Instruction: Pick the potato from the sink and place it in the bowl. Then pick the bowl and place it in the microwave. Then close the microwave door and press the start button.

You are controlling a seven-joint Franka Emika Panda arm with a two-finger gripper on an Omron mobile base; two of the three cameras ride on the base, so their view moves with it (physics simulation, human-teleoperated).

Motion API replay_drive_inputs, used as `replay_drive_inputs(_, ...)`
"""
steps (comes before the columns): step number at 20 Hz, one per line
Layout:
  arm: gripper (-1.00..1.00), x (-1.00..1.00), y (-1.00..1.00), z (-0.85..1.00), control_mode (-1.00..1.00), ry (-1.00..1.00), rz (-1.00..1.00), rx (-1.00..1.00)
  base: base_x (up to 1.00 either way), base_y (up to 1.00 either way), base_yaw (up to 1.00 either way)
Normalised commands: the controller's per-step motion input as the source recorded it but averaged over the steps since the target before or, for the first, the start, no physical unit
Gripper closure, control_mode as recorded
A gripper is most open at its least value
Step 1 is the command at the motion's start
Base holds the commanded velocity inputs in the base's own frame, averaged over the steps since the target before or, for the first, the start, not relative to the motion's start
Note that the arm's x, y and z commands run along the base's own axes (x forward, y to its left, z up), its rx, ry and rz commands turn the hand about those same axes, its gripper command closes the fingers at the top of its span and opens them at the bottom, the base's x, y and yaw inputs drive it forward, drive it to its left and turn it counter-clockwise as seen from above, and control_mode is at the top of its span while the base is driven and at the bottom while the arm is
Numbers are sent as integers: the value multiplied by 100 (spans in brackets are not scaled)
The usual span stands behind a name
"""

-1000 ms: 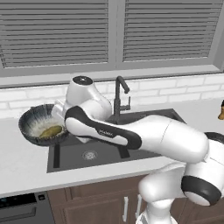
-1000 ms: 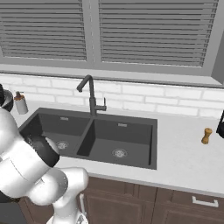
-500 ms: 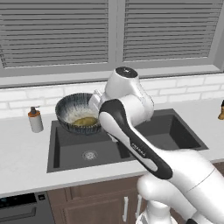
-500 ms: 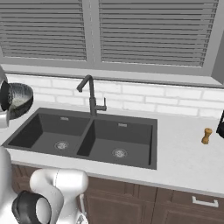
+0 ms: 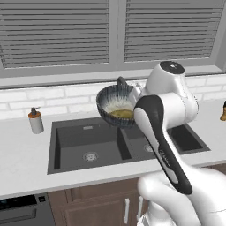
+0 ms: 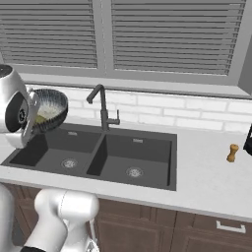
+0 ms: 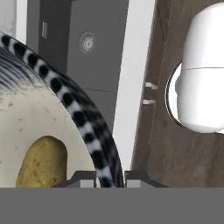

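The streaky dark-and-white bowl (image 5: pixel 115 106) hangs in the air above the dark double sink (image 5: pixel 79 140), tilted a little. The yellow-tan potato (image 5: pixel 122 114) lies inside it. In the hand view my gripper (image 7: pixel 109 177) is shut on the bowl's rim (image 7: pixel 94 144), one fingertip on each side of the wall, and the potato (image 7: pixel 41 162) rests on the pale inside. From the right base the bowl (image 6: pixel 50 109) sits beside my white hand over the left basin of the sink (image 6: pixel 113 156). The microwave is out of view.
A dark gooseneck faucet (image 6: pixel 102 106) stands behind the sink's divider. A soap bottle (image 5: pixel 35 120) is on the counter left of the sink, a small wooden pepper mill (image 6: pixel 232 152) on the counter at the right. Shuttered windows run above the white tile backsplash.
The arm has swung to the right with the bowl, carrying it from the counter left of the sink to above the basins. The potato stays inside; the grip is unchanged.
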Motion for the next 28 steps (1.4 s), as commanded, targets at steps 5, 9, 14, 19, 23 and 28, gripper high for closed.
replay_drive_inputs(5, 100, -31, -97, 29, -100, 1, -17, 0, 0, 0, 0)
replay_drive_inputs(9, 100, -27, -54, 23, -100, -4, -7, 0, 0, 0, 0)
replay_drive_inputs(14, 100, -46, -20, 48, -100, -5, -4, 0, 0, 0, 0)
replay_drive_inputs(19, 100, 0, 0, 0, 100, 0, 0, 0, -74, 2, 9)
replay_drive_inputs(23, 100, 0, 0, 0, 100, 0, 0, 0, -100, 11, 27)
replay_drive_inputs(28, 100, 0, 0, 0, 100, 0, 0, 0, -100, 24, 27)
